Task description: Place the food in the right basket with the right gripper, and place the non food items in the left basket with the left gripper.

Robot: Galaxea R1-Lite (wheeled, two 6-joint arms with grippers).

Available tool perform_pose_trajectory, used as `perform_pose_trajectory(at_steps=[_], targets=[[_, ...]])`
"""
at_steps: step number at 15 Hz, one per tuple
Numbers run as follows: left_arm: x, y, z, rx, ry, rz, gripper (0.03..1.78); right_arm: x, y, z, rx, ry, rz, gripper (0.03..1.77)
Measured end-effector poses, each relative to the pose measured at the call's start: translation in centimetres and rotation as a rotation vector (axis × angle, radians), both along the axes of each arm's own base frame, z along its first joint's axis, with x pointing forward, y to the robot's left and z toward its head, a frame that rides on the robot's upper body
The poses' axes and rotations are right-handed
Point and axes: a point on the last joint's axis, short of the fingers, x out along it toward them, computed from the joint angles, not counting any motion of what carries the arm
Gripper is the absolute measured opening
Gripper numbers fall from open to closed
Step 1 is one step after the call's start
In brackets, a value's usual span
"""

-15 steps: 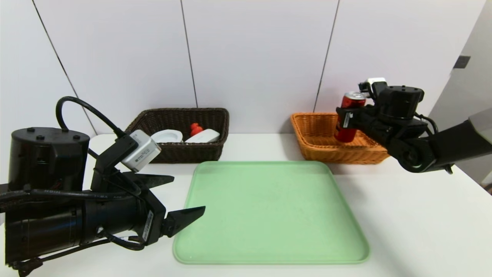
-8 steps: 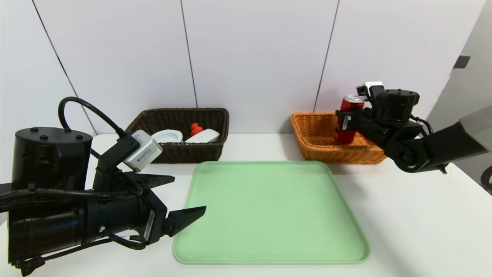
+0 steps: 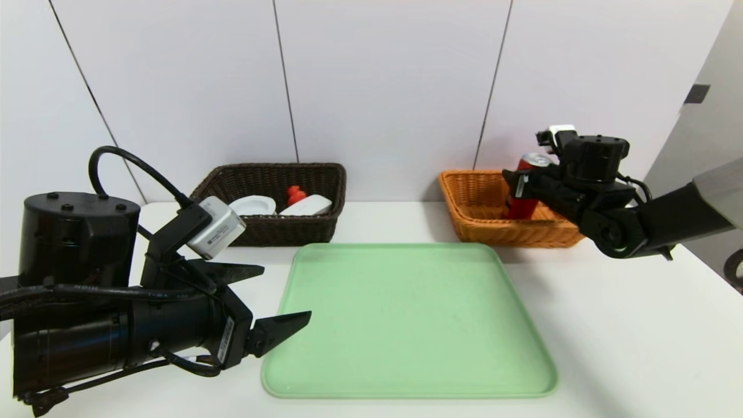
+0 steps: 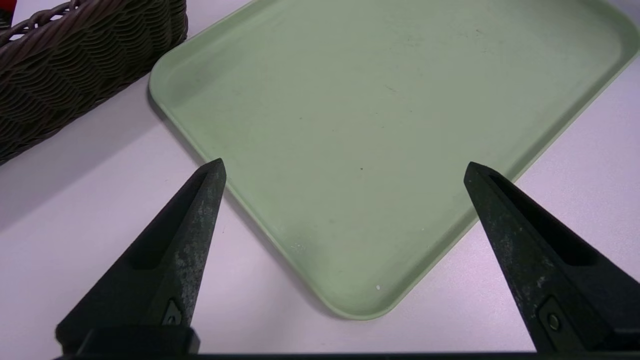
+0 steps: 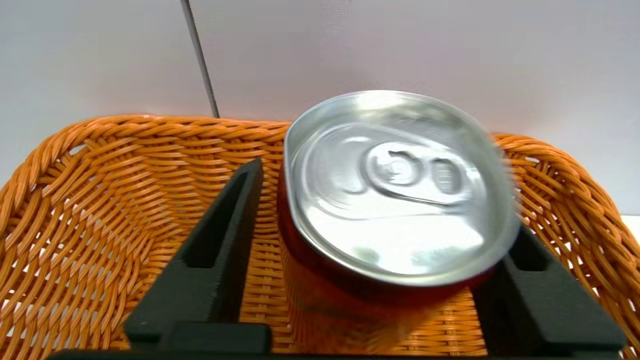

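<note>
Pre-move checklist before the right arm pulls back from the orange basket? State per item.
1. Red can inside the orange basket: ok, its lower part sits below the rim.
2. Right gripper released: ok, a gap shows between one finger and the can in the right wrist view.
3. Can settled upright: cannot tell, its top looks smeared and slanted in the right wrist view.
4. Green tray emptied: ok, nothing lies on it.
5. Non-food items in the dark basket: ok, red duck, white box and white disc are inside.
6. Left gripper out of the way: ok, open, empty, over the tray's near left corner.
</note>
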Motion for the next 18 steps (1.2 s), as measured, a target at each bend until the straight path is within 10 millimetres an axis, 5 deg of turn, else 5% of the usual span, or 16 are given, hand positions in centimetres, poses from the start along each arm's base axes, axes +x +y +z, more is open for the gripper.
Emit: perform_pose_trajectory(at_steps=[10, 18], targets=[[-0.2, 0.1, 0.3, -0.007, -0.013, 0.003, 1.69, -1.6, -0.1, 2.6, 0.025, 0.025, -0.001, 1.58], [-0.3, 1.2, 1.1, -0.02, -0.046, 0.064, 1.69, -8.3, -0.9, 6.8, 0.036, 0.21, -0.009, 1.66]])
